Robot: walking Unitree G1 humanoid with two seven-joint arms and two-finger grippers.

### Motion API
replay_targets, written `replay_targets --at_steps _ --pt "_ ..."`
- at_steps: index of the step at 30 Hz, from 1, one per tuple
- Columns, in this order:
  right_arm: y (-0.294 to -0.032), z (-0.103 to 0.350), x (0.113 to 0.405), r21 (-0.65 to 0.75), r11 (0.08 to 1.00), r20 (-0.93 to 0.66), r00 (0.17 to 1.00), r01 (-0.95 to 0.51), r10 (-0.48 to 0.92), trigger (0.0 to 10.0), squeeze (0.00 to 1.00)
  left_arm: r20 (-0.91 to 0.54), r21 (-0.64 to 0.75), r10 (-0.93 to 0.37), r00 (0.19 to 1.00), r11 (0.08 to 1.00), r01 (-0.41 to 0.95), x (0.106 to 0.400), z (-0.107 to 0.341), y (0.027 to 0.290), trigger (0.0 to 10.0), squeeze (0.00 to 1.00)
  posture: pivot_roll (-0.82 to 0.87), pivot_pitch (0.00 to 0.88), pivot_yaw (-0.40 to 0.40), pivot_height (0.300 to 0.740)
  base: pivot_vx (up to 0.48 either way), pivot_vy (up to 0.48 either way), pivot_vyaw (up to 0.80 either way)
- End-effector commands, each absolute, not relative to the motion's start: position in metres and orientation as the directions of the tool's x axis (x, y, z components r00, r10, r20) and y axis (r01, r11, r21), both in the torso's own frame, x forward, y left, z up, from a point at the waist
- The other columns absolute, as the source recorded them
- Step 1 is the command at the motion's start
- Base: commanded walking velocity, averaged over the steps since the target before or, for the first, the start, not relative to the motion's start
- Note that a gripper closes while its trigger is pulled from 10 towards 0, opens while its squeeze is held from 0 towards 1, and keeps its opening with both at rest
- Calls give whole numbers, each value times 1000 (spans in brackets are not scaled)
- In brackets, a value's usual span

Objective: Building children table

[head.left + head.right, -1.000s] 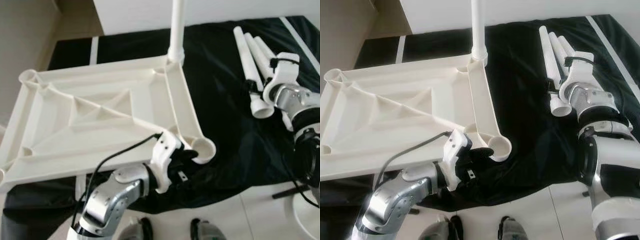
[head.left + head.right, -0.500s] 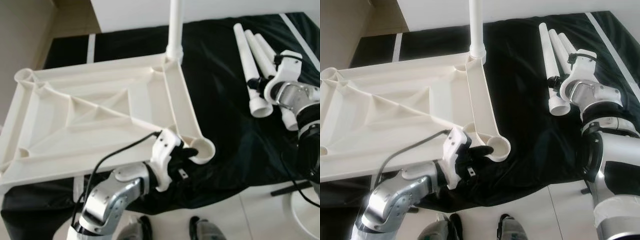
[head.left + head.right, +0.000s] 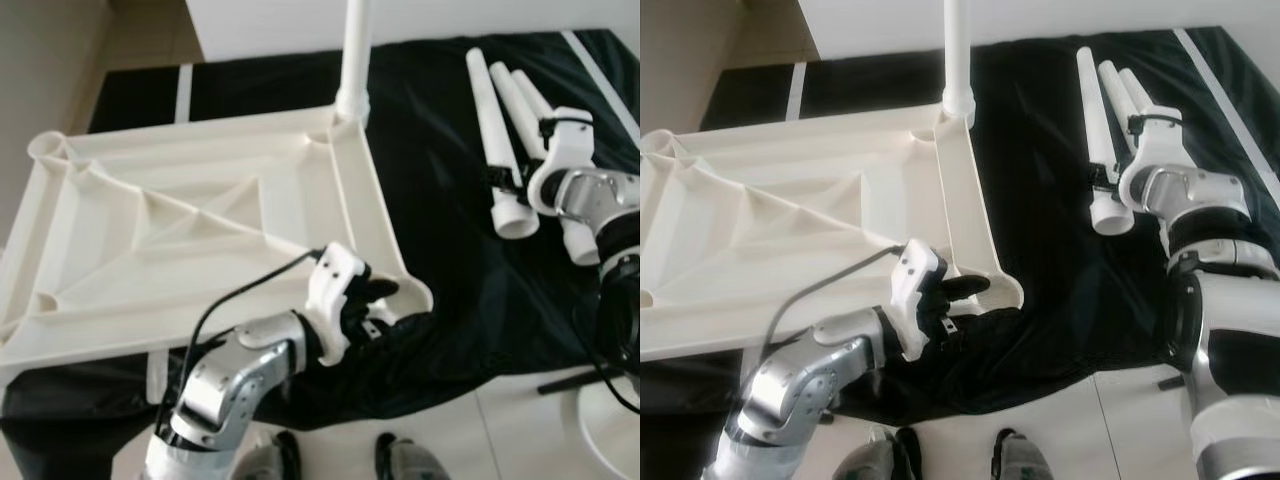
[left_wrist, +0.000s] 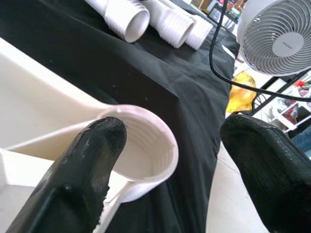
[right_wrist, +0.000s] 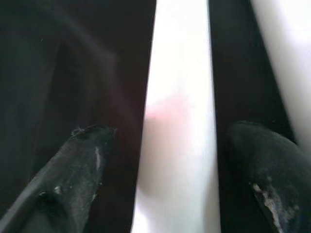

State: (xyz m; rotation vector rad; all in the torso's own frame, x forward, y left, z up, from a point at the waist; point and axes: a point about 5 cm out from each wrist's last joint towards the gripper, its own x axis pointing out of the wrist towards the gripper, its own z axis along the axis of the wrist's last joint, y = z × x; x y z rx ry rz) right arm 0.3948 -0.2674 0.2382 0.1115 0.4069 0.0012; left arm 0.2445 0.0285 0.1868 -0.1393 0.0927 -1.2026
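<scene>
Left pincer (image 4: 165, 160) spread around the tabletop's socket (image 4: 146, 145); right pincer (image 5: 170, 160) released astride a leg (image 5: 177, 116); fan (image 4: 277, 34) nearby.

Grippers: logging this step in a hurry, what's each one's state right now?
Left gripper: open, fingers astride the tabletop's corner socket.
Right gripper: open, fingers astride a white table leg, not clamped.

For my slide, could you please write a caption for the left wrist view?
Open left gripper at the threaded corner socket of the upturned white tabletop, loose legs lying beyond on black cloth.
</scene>
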Motion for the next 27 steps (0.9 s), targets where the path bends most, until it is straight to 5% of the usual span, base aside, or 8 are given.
replay_targets --at_steps 1,3,18,25,26,27 --pt "-268 192 382 149 988 -569 821 51 44 10000 98 3 -145 -937 348 344 928 245 186 28 10000 0 -90 172 29 740 0 0 0" --pt "-266 190 380 159 986 -582 811 41 60 10000 0 3 -143 -936 351 347 927 247 186 28 10000 0 -94 166 28 740 0 0 0" --pt "-238 189 339 216 951 -581 753 -222 308 10000 0 35 -93 -941 337 332 939 257 193 24 10000 0 -108 106 30 740 0 0 0" --pt "-247 197 332 175 967 -565 786 -183 251 10000 0 44 -79 -941 334 330 941 260 195 23 10000 0 -111 88 35 740 0 0 0" --pt "-251 202 335 159 973 -535 813 -167 227 10000 925 46 -76 -943 329 325 943 261 196 22 10000 0 -115 80 39 740 0 0 0" --pt "-251 202 335 159 973 -535 813 -167 227 10000 925 46 -76 -943 329 325 943 261 196 22 10000 0 -115 80 39 740 0 0 0"
